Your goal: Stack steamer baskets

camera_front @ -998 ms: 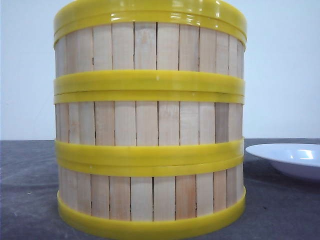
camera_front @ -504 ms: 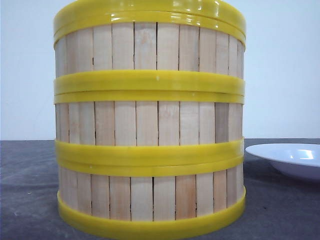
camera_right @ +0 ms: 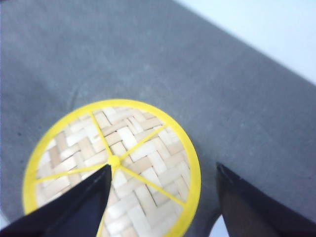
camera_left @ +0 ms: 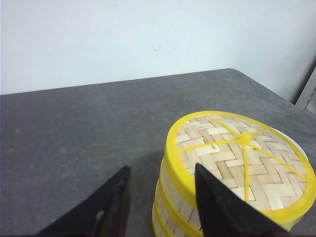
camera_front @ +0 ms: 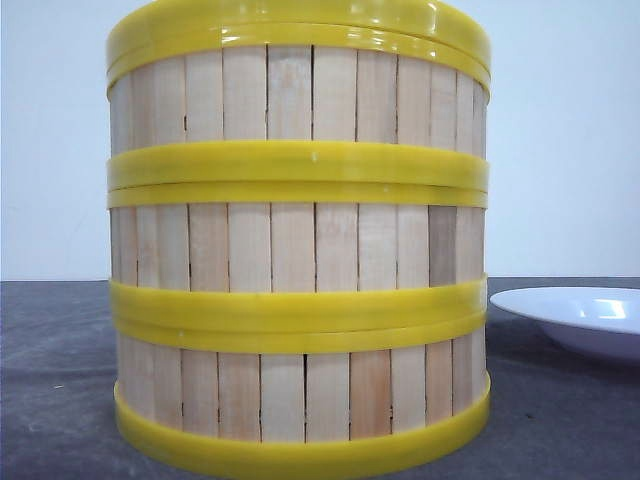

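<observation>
Three steamer baskets (camera_front: 300, 250) stand stacked in one straight column on the dark grey table (camera_front: 60, 380), filling most of the front view, their pale slat walls banded by thick yellow rims that meet flush at each joint. A flat lid (camera_left: 242, 158) with a woven herringbone top and yellow spokes closes the stack. A white plate (camera_front: 580, 315) rests on the table to the right of the column, near it but apart.

Seen from the left wrist, the left gripper (camera_left: 160, 197) hangs above the table beside the stack with its jaws spread wide and nothing between them; one finger overlaps the lid's rim in the picture, though contact cannot be told. From the right wrist, the right gripper (camera_right: 163, 192) hovers above the lid, its dark fingers (camera_right: 74, 207) likewise parted and empty, one over the woven top and the other over bare table.
</observation>
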`<state>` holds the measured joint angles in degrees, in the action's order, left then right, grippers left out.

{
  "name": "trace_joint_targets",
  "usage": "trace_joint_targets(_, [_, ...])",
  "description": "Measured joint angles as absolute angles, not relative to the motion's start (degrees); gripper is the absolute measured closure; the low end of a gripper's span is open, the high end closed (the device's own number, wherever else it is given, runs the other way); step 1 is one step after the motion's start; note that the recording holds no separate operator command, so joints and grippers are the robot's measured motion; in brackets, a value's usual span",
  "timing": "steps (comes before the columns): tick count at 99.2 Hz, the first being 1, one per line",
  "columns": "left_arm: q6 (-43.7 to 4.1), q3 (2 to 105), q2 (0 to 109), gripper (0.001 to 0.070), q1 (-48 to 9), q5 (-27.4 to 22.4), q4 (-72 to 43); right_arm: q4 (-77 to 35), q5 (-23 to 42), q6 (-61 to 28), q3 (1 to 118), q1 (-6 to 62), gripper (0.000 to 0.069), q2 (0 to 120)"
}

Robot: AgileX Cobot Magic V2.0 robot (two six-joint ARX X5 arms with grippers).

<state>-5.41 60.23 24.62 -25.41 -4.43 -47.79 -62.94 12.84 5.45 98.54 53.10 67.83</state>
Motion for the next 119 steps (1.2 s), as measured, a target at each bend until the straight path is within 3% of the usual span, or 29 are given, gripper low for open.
trace_joint_targets(52, [-5.41,60.23,24.62,0.0474,-25.41,-4.43,-47.77,-69.63,19.73,10.98,98.54,55.46,0.0284,60.4])
trace_joint_targets(57, [-5.41,60.23,24.62,0.0477,-25.41,-4.43,-47.79,-69.65,19.73,11.05,98.54,55.46,0.0324,60.45])
trace_joint_targets(61, [-5.41,60.23,24.62,0.0495,-25.41,-4.4,-47.79,-69.69,19.73,11.16,98.54,55.46,0.0405,60.45])
trace_joint_targets(69, [-5.5,60.23,24.62,0.0621,-25.41,-4.43,-47.79,-69.76,19.75,11.2,98.54,55.46,0.06,60.45])
trace_joint_targets(74, [-5.52,60.23,24.62,0.0657,-25.41,-4.43,-47.79,-69.78,19.73,11.2,98.54,55.46,0.0645,60.45])
trace_joint_targets(87, [-5.54,60.23,24.62,0.0678,-25.41,-4.43,-47.79,-69.8,19.73,11.22,98.54,55.46,0.0679,60.45])
trace_joint_targets(119, [-5.54,60.23,24.62,0.0678,-25.41,-4.4,-47.77,-69.69,19.73,11.22,98.54,55.46,0.0682,60.45])
